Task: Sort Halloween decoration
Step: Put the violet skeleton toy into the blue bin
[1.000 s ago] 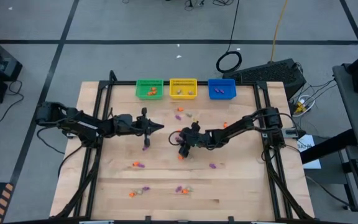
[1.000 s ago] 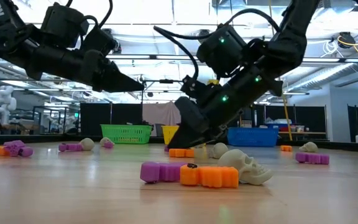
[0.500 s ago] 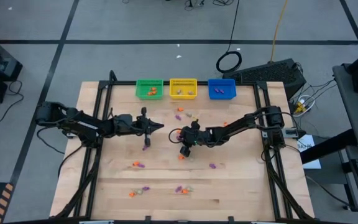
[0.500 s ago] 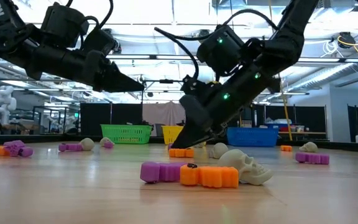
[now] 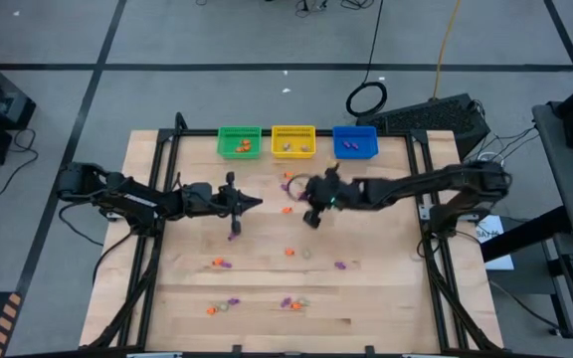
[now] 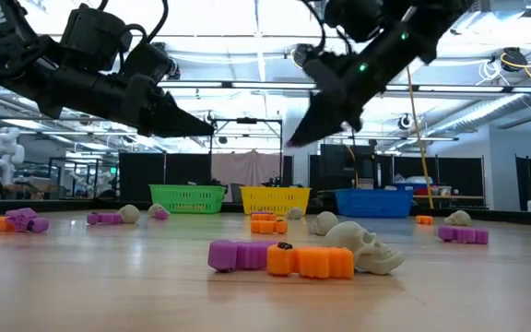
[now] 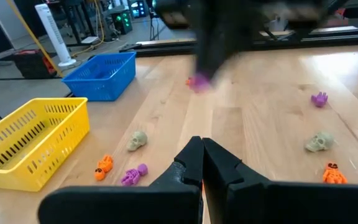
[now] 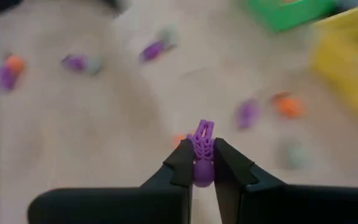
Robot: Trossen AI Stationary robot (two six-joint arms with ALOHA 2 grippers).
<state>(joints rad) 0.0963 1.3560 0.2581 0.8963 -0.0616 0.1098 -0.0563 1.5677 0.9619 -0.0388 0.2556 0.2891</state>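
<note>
**Right gripper has a purple trinket, left one parked**

High view: my right gripper point(image 5: 313, 216) sits just above frame centre, below the yellow basket point(image 5: 292, 141). The left gripper point(image 5: 235, 205) waits left of centre. Trinkets are scattered across the table point(image 5: 386, 288), mostly lower middle, with a few already in the green basket point(image 5: 239, 140) and blue basket point(image 5: 355, 142).

Low view: right gripper point(image 6: 295, 140) hangs up top, clear of the table. A purple piece point(image 6: 236, 254), an orange piece point(image 6: 310, 261) and a skull point(image 6: 365, 247) lie touching in the foreground.

Left wrist view: fingers point(image 7: 219, 163) pressed together, nothing between them.

Right wrist view: fingers point(image 8: 181, 163) pinch a purple trinket point(image 8: 202, 151), its tip sticking out past them.
</note>
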